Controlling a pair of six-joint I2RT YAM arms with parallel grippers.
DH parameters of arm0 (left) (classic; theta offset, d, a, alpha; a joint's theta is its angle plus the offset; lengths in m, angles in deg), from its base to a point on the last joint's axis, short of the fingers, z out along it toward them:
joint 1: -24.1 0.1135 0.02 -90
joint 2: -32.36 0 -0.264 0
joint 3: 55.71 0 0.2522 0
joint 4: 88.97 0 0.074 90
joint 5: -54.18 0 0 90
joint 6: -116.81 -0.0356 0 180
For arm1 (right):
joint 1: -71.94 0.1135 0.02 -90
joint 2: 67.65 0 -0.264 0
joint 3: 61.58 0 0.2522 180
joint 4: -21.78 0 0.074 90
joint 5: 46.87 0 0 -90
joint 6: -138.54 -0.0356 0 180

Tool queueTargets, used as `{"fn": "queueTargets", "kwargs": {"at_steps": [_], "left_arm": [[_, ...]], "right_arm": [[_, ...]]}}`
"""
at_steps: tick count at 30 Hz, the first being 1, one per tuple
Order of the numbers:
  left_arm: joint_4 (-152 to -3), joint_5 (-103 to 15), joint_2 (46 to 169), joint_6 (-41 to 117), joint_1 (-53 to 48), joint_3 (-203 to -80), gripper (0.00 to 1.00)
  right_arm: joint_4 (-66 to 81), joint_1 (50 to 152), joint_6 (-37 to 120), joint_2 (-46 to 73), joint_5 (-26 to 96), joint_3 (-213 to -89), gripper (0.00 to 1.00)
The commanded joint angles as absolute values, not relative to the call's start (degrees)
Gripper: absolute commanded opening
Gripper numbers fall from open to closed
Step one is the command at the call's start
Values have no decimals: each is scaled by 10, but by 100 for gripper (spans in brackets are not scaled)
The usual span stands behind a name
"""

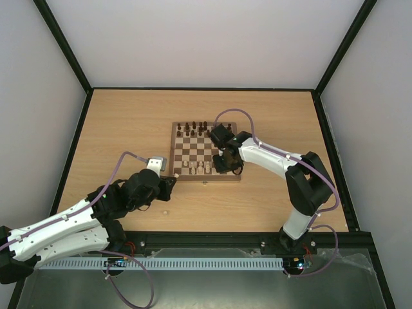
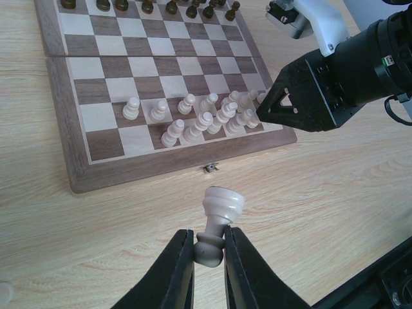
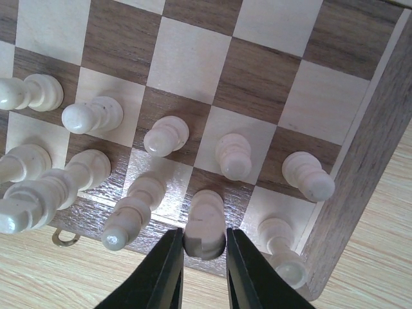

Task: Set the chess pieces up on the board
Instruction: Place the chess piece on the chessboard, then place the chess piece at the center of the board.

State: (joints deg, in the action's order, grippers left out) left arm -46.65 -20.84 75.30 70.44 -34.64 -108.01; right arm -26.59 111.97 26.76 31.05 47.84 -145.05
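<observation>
The right jaws pinch one pale piece in the crowded near row of the board, so a bump could tip its neighbours, while the left jaws, shut on a second pale piece over the counter, might let it slip.

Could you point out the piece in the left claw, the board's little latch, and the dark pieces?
Held pale piece (image 2: 222, 205): left wrist view, its ridged top.
Latch (image 2: 209, 168): left wrist view, its metal middle.
Dark pieces (image 2: 147, 6): left wrist view, one piece's body.
</observation>
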Motion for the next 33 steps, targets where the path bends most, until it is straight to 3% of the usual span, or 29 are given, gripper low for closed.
{"fn": "queueTargets", "kwargs": {"at_steps": [1, 8, 18, 33], "left_arm": [[-474, -212, 749, 694, -340, -1073, 14], [-475, -212, 751, 694, -339, -1074, 14], [-450, -219, 775, 693, -326, -1100, 15], [-410, -347, 930, 662, -294, -1151, 16]], "right_arm": [[-278, 1116, 271, 317, 474, -1460, 21], [-277, 1116, 271, 310, 467, -1458, 28], [-260, 1117, 275, 231, 431, -1446, 49], [-231, 1127, 261, 52, 351, -1351, 54]]}}
